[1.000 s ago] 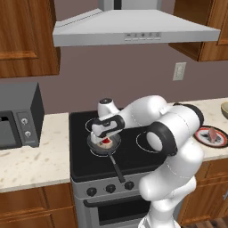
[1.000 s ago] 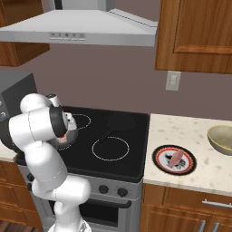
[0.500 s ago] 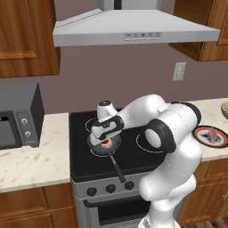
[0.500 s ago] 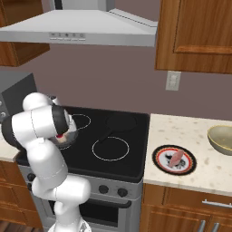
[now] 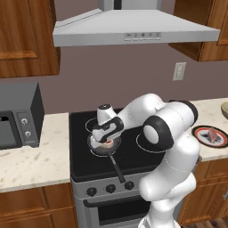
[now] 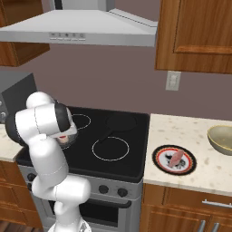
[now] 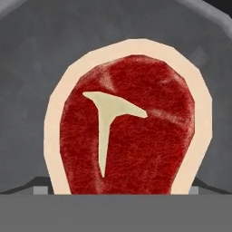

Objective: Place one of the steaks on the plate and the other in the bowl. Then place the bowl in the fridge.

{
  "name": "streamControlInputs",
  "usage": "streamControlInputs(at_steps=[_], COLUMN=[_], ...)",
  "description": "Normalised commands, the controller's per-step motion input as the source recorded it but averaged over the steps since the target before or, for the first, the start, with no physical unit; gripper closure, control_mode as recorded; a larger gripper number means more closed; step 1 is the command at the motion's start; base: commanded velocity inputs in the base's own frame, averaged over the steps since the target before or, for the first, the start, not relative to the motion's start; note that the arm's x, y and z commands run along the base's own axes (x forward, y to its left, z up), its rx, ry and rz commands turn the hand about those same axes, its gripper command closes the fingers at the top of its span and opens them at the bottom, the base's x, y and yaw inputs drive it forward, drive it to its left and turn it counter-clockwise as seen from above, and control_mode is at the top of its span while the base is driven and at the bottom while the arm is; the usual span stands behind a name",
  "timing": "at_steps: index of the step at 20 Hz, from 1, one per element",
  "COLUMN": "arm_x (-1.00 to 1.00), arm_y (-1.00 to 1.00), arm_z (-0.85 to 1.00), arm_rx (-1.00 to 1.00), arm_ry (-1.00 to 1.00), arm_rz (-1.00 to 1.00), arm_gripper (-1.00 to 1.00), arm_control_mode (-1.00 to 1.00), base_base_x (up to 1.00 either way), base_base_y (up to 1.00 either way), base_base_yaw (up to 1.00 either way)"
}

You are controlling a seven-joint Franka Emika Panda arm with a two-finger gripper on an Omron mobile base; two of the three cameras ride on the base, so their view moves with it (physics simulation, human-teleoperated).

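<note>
Left base view: your gripper (image 5: pixel 106 141) sits low over the frying pan (image 5: pixel 105 147) on the stove (image 5: pixel 111 151), jaws wide, holding nothing. One steak (image 5: pixel 213 134) lies on the plate (image 5: pixel 199 132).

Right base view: the bowl (image 6: pixel 220 139) stands just beyond that plate.

Hand view: you're right above the T-bone steak (image 7: pixel 127 122) in the pan.

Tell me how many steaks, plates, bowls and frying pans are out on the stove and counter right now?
Steaks: 2, one in the frying pan, one on the plate
Plates: 1
Bowls: 1
Frying pans: 2
Total: 6
</note>
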Motion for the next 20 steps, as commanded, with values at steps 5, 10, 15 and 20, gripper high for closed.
streamControlInputs(at_steps=[5, 10, 15, 20], arm_x=[0.0, 0.0, 0.0, -0.09], arm_y=[0.0, 0.0, 0.0, 0.0], arm_z=[-0.02, 0.0, 0.02, 0.5], arm_rx=[0.0, 0.0, 0.0, 0.0], arm_ry=[0.0, 0.0, 0.0, 0.0], arm_rz=[0.0, 0.0, -0.01, -0.08], arm_gripper=[-1.0, 1.0, 1.0, 1.0], arm_control_mode=[-1.0, -1.0, -1.0, -1.0], base_base_x=[0.0, 0.0, 0.0, 0.0], base_base_y=[0.0, 0.0, 0.0, 0.0], base_base_yaw=[0.0, 0.0, 0.0, 0.0])
